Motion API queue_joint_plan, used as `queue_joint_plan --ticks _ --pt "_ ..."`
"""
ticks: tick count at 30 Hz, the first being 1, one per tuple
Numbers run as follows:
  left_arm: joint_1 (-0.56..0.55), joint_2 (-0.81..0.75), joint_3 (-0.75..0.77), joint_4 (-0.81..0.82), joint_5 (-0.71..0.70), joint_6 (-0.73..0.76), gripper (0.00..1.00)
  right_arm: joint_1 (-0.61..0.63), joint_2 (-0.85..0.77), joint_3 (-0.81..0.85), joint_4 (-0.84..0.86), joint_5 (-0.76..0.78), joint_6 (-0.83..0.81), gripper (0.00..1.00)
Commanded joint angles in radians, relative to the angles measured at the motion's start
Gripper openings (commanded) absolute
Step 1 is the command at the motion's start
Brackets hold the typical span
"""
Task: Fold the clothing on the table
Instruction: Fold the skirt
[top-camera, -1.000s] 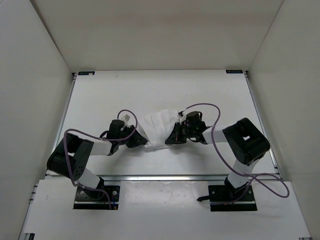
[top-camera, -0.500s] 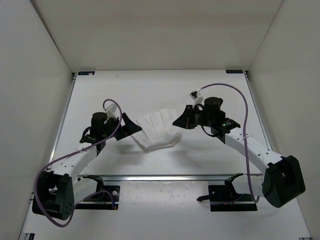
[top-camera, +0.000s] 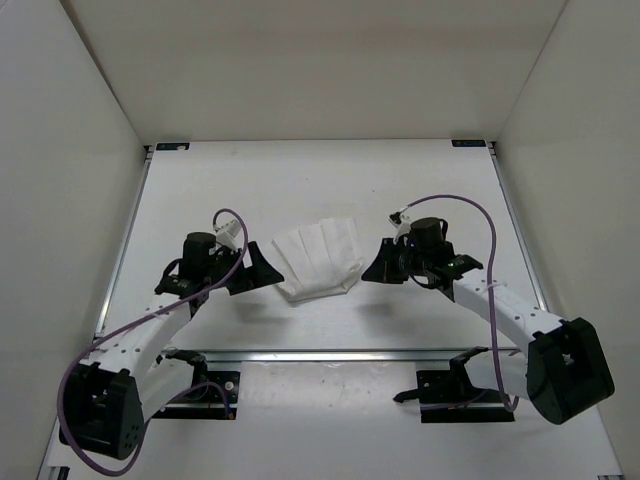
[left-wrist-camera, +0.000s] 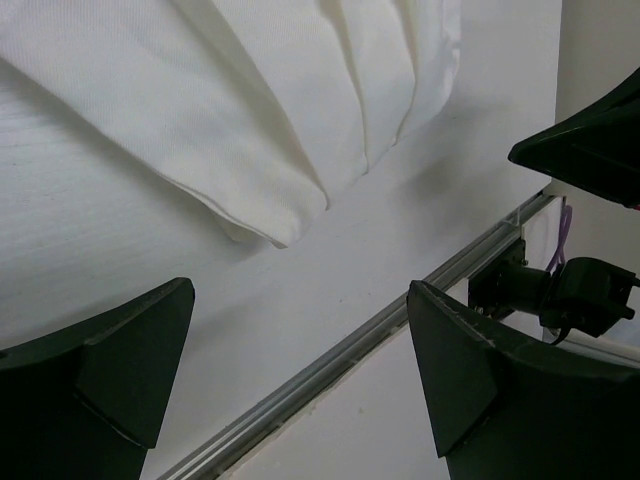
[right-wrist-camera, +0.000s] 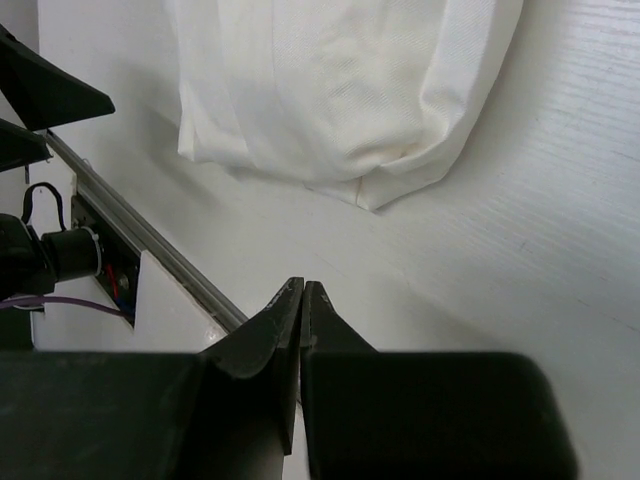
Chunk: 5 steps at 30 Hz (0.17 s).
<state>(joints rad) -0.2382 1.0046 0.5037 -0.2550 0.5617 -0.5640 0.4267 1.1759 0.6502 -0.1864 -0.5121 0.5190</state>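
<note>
The left tool (top-camera: 262, 272) is just to the left of the clothing (top-camera: 318, 258), near its lower left corner, and it does not touch the fabric. Its two black fingers are spread wide apart and nothing is between them. In the left wrist view this tool (left-wrist-camera: 300, 295) shows one dark finger (left-wrist-camera: 100, 380) at each side, with bare counter (left-wrist-camera: 120, 260) between them, and a folded corner of the clothing (left-wrist-camera: 250, 110) lies a little ahead of the tips. The clothing itself lies flat on the white counter (top-camera: 300, 180), between the two tools. It is a thin white piece, folded into a compact shape like a fan, with several long creases, and it is narrower at the side toward the arms. The metal rail (top-camera: 320, 352) runs on the near side of the clothing, well apart from it. The right tool (top-camera: 372, 270) is just to the right of the clothing, near its right edge, with a small gap of counter between them. In the right wrist view this tool (right-wrist-camera: 302, 290) has its two fingers pressed together at the tips and holds nothing, and the rounded folded end of the clothing (right-wrist-camera: 330, 90) lies ahead of the tips, not touching them.
</note>
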Motion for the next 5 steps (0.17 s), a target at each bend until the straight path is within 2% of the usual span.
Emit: queue_joint_plan --ticks 1,5 --pt "0.016 -0.060 -0.001 -0.010 0.017 0.030 0.99 0.006 -0.028 -0.015 0.050 0.009 -0.013 0.00" --pt "0.016 -0.126 0.022 -0.079 -0.048 0.073 0.99 0.020 -0.022 -0.014 0.027 0.021 -0.030 0.00"
